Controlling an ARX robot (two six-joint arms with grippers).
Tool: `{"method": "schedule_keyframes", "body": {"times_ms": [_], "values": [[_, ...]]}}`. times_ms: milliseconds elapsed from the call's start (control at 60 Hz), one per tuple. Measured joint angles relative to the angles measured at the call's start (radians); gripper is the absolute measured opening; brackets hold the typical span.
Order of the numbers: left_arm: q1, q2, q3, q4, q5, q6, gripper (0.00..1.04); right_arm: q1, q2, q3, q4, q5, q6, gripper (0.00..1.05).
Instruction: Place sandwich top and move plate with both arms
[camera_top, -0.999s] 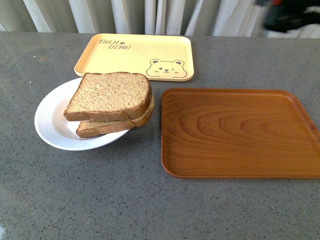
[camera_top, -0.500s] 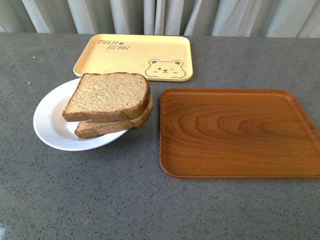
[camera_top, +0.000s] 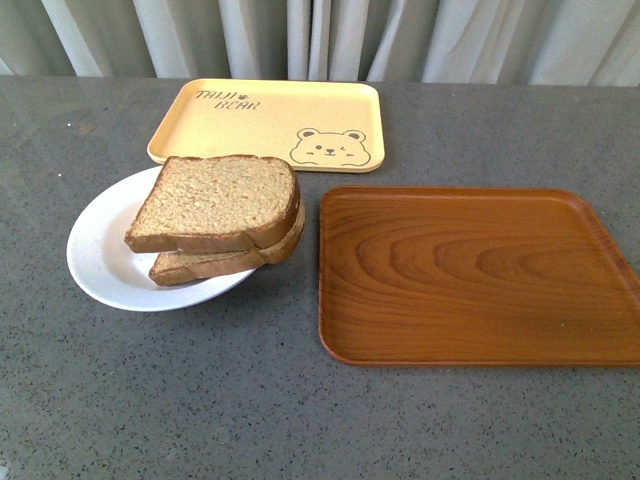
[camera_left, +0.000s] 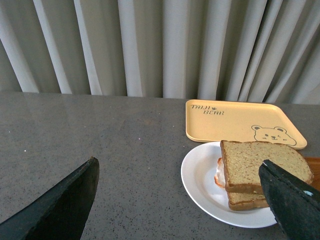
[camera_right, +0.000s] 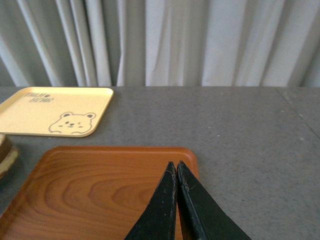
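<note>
You will see that the blurred black arm at the front view's upper right corner a second ago has gone. The yellow bear-printed tray (camera_top: 265, 122), round white plate (camera_top: 100, 262) and brown wooden tray (camera_top: 470, 275) all sit slightly lower in that view.

plate (camera_top: 100, 255) left: free table (camera_top: 200, 400) | right: wooden tray (camera_top: 470, 275) close | behind: yellow tray (camera_top: 265, 118)

Shows the sandwich top (camera_top: 215, 200) resting flat on a lower slice (camera_top: 215, 263), both on the plate (camera_top: 100, 255) at the left of the grey table (camera_top: 200, 400); behind it a yellow bear tray (camera_top: 260, 115), just right of it a brown wooden tray (camera_top: 470, 275)
</note>
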Motion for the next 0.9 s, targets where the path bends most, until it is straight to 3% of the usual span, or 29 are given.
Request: {"method": "schedule_keyframes", "body": {"times_ms": [333,899], "values": [[0.0,0.0,0.0,0.0,0.0,0.0,0.96,-0.007,-0.28,-0.001,-0.252,-0.008,0.0,0.02],[0.0,0.0,0.0,0.0,0.0,0.0,0.96,-0.007,-0.528,-0.002,-0.493,-0.007,0.0,0.02]]}}
